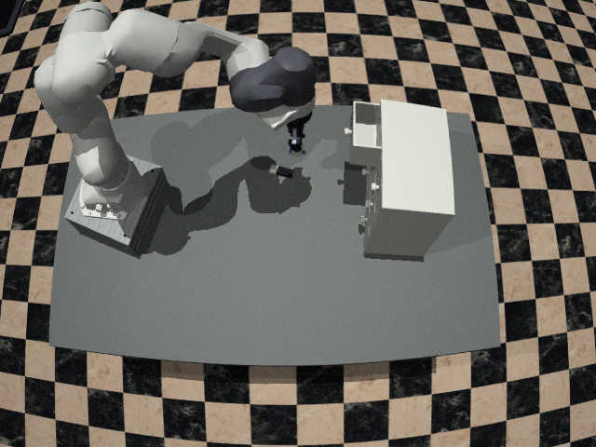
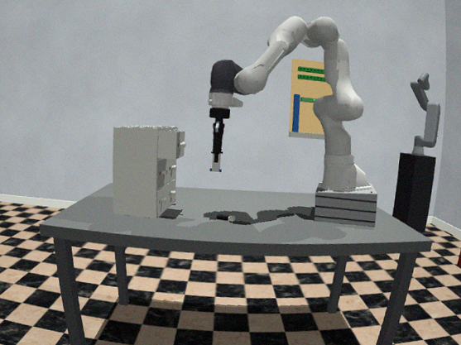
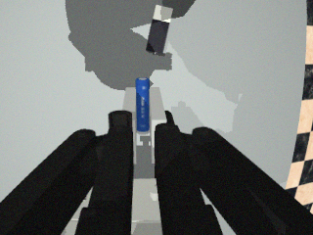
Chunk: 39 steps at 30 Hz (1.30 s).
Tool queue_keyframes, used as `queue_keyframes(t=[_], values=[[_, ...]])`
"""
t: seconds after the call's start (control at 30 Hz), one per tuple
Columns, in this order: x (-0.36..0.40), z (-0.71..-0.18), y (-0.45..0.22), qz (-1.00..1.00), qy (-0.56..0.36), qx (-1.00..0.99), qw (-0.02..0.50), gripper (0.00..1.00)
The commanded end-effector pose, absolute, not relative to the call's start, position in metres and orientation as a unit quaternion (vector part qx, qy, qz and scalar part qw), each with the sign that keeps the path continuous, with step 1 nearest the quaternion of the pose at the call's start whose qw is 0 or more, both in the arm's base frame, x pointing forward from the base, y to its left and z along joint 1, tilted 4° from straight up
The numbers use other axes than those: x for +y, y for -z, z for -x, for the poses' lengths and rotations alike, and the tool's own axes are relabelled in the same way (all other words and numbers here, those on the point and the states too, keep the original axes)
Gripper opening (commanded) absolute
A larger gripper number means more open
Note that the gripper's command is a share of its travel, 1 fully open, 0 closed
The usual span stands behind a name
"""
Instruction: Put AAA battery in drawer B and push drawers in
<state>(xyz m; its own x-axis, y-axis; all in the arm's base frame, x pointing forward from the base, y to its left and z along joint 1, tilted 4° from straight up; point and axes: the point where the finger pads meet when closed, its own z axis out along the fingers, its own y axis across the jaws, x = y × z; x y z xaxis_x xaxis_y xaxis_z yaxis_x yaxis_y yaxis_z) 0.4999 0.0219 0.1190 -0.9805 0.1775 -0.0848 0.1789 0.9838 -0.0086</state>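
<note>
Claw (image 2: 215, 169) round one battery (image 3: 143, 104)

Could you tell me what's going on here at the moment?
The single arm's tool is shut on a slim blue battery and hangs well above the grey table, short of the small white chest. The chest's top drawer stands pulled out, and a low one seems out too; their labels are unreadable. A short black-and-silver item lies on the table nearby.
</note>
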Motion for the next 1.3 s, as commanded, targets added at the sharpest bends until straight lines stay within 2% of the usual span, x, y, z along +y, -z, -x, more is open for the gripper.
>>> queue_keyframes(t=[0.0, 0.73, 1.27], values=[[0.022, -0.494, -0.133, -0.096, 0.011, 0.995, 0.033, 0.03], [0.025, -0.487, -0.244, -0.096, 0.011, 0.995, 0.033, 0.03], [0.026, -0.484, -0.285, -0.096, 0.011, 0.995, 0.033, 0.03]])
